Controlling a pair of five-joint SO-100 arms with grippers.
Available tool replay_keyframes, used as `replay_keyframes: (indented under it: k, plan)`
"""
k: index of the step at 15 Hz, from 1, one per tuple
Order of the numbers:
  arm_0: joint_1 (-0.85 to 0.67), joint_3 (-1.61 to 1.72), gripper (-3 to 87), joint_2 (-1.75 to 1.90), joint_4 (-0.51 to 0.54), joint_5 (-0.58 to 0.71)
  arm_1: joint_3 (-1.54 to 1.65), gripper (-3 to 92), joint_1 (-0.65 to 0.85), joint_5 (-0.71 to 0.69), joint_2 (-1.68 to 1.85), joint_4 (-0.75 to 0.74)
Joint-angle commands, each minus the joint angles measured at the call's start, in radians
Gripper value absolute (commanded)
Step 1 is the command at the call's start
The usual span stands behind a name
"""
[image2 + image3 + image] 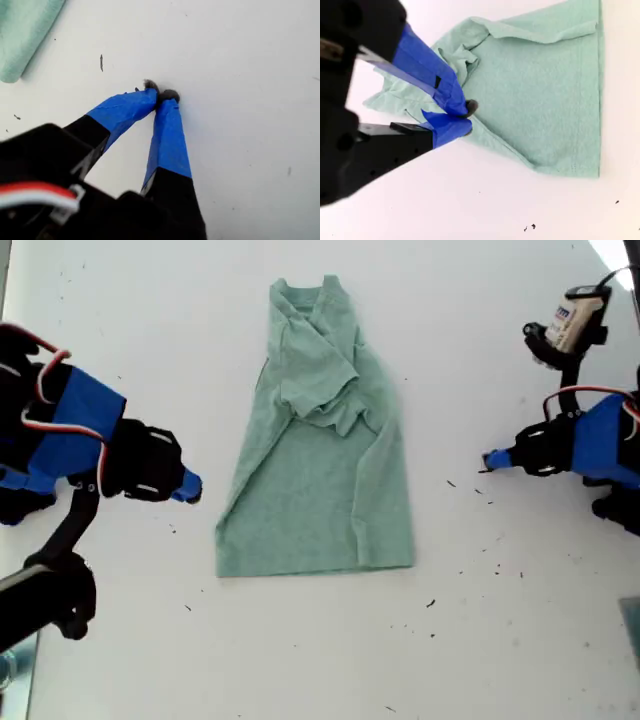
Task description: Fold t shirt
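The pale mint-green t shirt (320,480) lies flat on the white table, collar toward the exterior view's top. Both of its sides are folded inward, and a sleeve is bunched on top. My first gripper (492,460) (160,92) is on the exterior view's right. It is shut on nothing, its tips at the bare table, well clear of the shirt's corner (22,30). My second gripper (192,486) (467,117) is on the exterior view's left, just off the shirt's side edge (545,90). It too is shut, with no cloth in it.
Small dark specks (450,483) dot the white table (320,660) around the shirt. A black and white unit (575,325) stands at the exterior view's upper right. Arm bodies fill both side edges of that view.
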Motion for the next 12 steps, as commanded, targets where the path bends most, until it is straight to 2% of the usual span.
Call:
replay_keyframes:
  k: [1, 2, 3, 5, 7, 8, 11, 12]
  plan:
    - [0.011, -0.051, 8.6, 0.002, 0.009, 0.026, 0.006, 2.7, 0.006, -0.006, 0.028, 0.014]
    - [0.017, -0.044, 18.6, -0.006, 0.011, 0.041, 0.006, 2.7, 0.006, -0.008, 0.028, 0.014]
    - [0.023, -0.038, 21.5, -0.014, 0.011, 0.052, 0.006, 2.7, 0.008, -0.008, 0.028, 0.014]
    - [0.025, 0.008, 23.8, -0.037, 0.000, 0.049, 0.006, 2.7, 0.008, -0.009, 0.028, 0.014]
    - [0.034, 0.132, 24.7, -0.071, -0.071, 0.054, 0.006, 2.7, 0.006, -0.009, 0.028, 0.014]
    - [0.043, 0.249, 24.4, -0.066, -0.166, 0.048, 0.006, 2.7, 0.003, -0.011, 0.031, 0.014]
    - [0.066, 0.620, 22.9, -0.080, -0.545, 0.043, 0.008, 2.7, -0.003, -0.014, 0.034, 0.015]
    - [0.075, 0.641, 22.0, -0.149, -0.591, 0.035, 0.008, 2.7, -0.005, -0.014, 0.034, 0.015]
